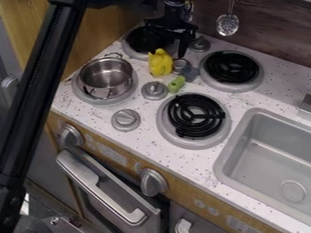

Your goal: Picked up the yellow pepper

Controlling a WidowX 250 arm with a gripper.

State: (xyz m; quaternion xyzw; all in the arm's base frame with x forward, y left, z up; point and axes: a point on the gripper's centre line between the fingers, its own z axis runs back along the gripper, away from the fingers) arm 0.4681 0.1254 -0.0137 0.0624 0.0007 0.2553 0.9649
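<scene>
Yellow pepper (160, 64), long axis up-down in view, narrower end toward spread end effector (170, 48)

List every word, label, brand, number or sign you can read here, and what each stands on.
No readable text.
Pale marks on the brown front panel, between two large knobs: too small to read.
Pale marks farther right on that panel: too small to read.

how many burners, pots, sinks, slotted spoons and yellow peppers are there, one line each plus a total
burners: 4
pot: 1
sink: 1
slotted spoon: 1
yellow pepper: 1
total: 8
</scene>
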